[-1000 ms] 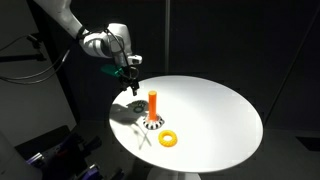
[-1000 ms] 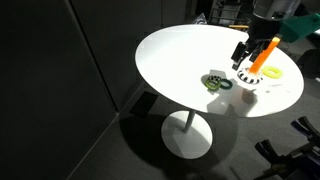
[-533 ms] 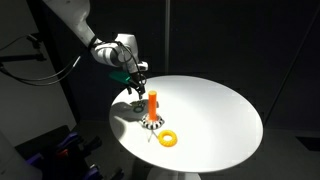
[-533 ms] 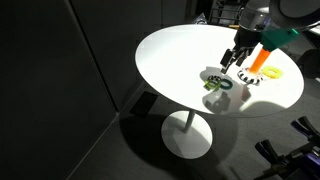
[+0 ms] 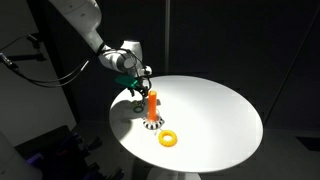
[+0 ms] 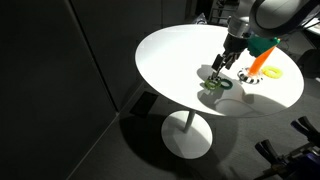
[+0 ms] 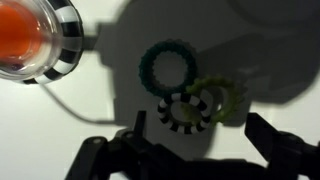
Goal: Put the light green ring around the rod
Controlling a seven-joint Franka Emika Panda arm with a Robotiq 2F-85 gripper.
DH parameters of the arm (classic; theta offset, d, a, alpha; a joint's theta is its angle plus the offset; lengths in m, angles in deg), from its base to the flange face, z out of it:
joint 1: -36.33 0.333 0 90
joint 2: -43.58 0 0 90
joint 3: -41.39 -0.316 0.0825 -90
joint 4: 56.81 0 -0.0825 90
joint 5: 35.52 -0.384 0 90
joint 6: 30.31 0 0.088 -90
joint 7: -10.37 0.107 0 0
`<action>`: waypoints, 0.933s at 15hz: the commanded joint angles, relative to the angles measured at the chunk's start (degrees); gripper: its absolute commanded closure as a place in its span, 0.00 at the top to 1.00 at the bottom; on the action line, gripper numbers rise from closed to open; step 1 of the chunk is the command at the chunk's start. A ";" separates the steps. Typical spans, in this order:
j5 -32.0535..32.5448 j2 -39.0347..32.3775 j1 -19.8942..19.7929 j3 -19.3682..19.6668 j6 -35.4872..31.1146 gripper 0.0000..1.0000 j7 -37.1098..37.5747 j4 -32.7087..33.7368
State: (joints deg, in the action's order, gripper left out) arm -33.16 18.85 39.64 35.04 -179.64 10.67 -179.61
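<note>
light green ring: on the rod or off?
Off. The light green ring lies flat on the table against a black-and-white ring; the rod stands apart.

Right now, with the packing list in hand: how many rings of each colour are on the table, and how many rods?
Dark green ring: 1
Black-and-white ring: 2
Light green ring: 1
Orange-yellow ring: 1
Orange rod: 1
Total: 6
</note>
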 commanded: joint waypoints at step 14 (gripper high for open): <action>-2.02 -9.13 -1.69 -0.60 0.00 1.00 -7.25 8.70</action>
State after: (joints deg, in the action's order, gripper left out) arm -33.96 10.93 38.89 34.97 -179.83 5.59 -172.56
